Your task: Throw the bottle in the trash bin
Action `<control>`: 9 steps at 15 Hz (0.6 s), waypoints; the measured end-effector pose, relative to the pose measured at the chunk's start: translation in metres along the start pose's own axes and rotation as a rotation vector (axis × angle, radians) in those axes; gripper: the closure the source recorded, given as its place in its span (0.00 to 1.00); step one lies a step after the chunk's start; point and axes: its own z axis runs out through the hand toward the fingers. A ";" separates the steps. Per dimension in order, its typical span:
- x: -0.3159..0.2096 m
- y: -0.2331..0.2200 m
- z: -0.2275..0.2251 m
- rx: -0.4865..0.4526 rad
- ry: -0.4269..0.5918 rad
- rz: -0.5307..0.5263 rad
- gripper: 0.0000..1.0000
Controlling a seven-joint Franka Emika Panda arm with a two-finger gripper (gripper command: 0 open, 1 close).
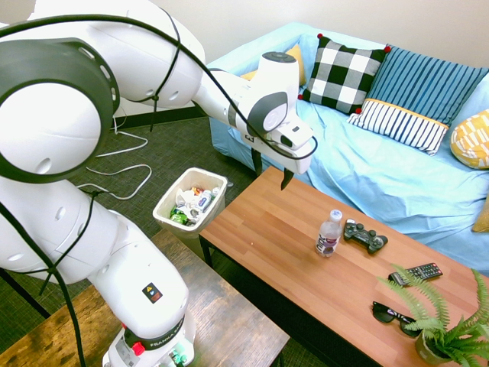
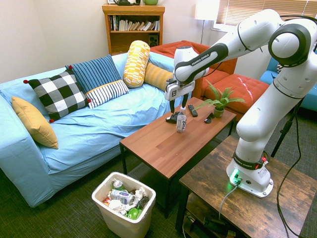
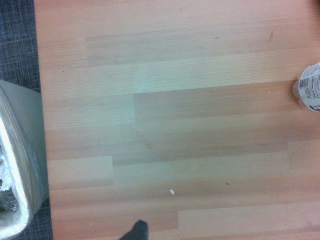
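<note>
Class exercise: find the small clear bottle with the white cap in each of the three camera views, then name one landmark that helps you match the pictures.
First exterior view: the bottle stands upright on the coffee table, just left of the game controller.
Second exterior view: the bottle stands at the table's far part, below the gripper.
Wrist view: only its labelled edge shows at the right border.
Shared landmark: the trash bin.

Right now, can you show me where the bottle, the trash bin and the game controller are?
bottle (image 1: pixel 329 234): first exterior view, clear body above the label.
trash bin (image 1: pixel 165 208): first exterior view, white rim.
game controller (image 1: pixel 364 235): first exterior view, middle.
</note>
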 end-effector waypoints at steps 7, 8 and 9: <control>0.044 0.003 -0.004 0.048 0.071 0.071 0.00; 0.057 0.006 -0.004 0.054 0.086 0.103 0.00; 0.072 0.009 -0.003 0.061 0.106 0.141 0.00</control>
